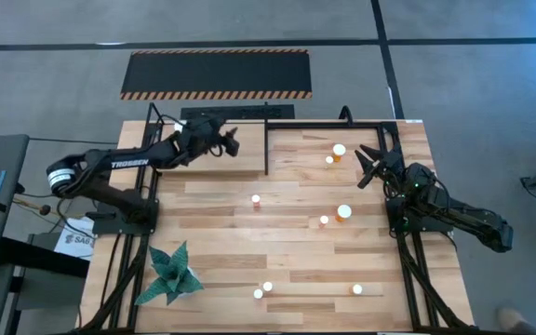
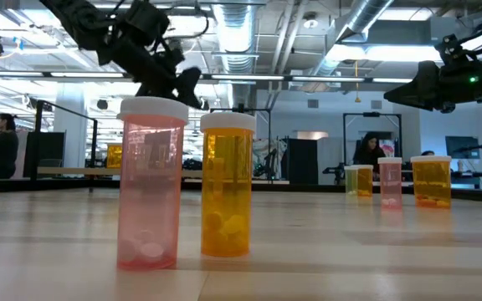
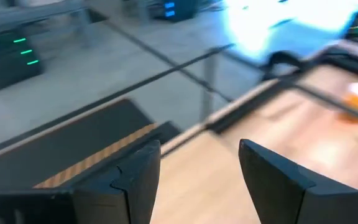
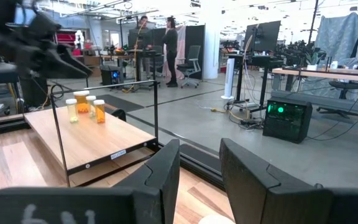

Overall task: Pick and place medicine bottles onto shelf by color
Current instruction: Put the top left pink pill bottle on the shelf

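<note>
My right gripper [image 1: 368, 167], fingers apart and empty, hovers beside the light, smooth, slippery orange white-capped plastic medicine bottle [image 1: 339, 152], best squeezed mid-body under its cap.

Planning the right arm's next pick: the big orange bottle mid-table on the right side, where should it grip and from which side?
Probably from straight above, fingers closing on the orange bottle's body just under its white cap. It stands upright, and a smaller bottle sits close beside it, so spread the fingers away from that neighbour. The right gripper is open and empty nearby.
</note>
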Robot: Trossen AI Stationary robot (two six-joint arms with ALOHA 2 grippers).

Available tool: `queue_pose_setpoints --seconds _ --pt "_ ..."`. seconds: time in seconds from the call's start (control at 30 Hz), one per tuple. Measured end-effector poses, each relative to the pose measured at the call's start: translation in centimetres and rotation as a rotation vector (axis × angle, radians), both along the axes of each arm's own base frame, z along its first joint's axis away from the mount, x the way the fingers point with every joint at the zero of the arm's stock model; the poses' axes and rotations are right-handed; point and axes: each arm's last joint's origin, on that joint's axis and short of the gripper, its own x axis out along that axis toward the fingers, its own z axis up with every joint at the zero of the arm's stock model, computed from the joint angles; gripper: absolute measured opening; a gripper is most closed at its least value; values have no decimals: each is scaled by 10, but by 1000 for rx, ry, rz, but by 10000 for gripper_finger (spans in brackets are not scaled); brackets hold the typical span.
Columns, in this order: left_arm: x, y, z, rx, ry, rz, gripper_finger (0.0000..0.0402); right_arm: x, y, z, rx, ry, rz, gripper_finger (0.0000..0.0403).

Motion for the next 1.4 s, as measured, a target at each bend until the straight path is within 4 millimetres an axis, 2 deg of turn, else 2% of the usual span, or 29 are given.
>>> queue_pose_setpoints --seconds 0.13,0.27,0.6,0.87,0.97,1.13,1.4 --pt "8 -23 4 -17 -5 -155 206 0 0 0 0 0 0 138" --pt "17 -49 0 -65 31 -298 206 0 0 0 0 0 0 139" --pt "31 -111 -7 -76 94 -519 206 0 0 0 0 0 0 139" --pt "45 -155 -35 -6 262 -703 206 0 0 0 -1 -2 0 138" --pt "54 -163 -50 26 299 -687 206 0 0 0 1 2 0 139" --pt "63 -166 -64 67 306 -624 206 0 0 0 2 3 0 137" --pt "65 -163 -69 39 284 -544 239 0 0 0 2 4 0 139"
